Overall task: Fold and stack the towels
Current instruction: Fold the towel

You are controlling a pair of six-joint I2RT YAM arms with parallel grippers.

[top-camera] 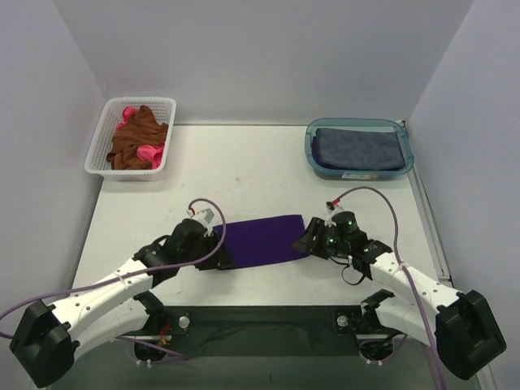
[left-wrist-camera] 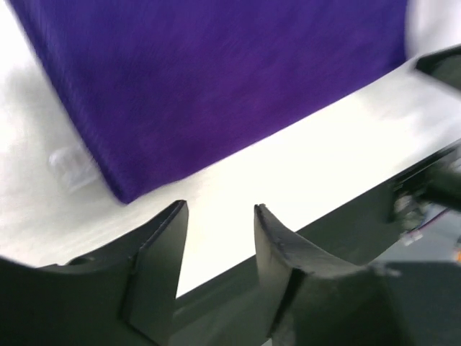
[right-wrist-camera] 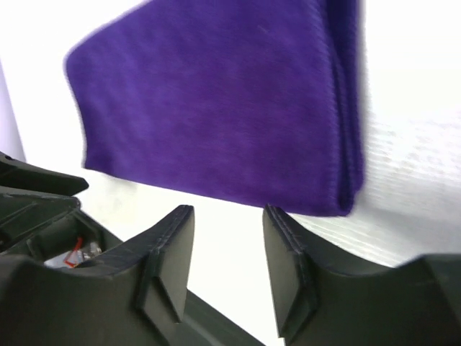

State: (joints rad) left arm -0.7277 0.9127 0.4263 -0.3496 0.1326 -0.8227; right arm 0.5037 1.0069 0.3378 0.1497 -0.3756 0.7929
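Top view: the purple towel (top-camera: 260, 241) lies flat on the table (top-camera: 244, 171) as a folded strip, with 1 claw at each end. The left claw (top-camera: 221, 253) is at its left end and the right claw (top-camera: 307, 242) at its right. A brown towel (top-camera: 134, 140) and a pink towel (top-camera: 149, 152) sit bunched in the basket (top-camera: 97, 162). A grey towel (top-camera: 357, 148) lies folded in the tub (top-camera: 313, 150).

Left wrist, blurred: the left claw (left-wrist-camera: 220, 209) is spread and pinching nothing, with bare table in the gap. A corner of the purple towel (left-wrist-camera: 216, 79) lies just beyond the tips, apart from them.

Right wrist: the right claw (right-wrist-camera: 228, 209) is spread too, and empty. The purple towel (right-wrist-camera: 216, 108) shows stacked layers along its right edge.

We judge it light, soft and limp. It will sag between 2 grips, and the layers may slide apart. We'd best pinch the 2 near corners, catching every layer with 1 finger slipped underneath.
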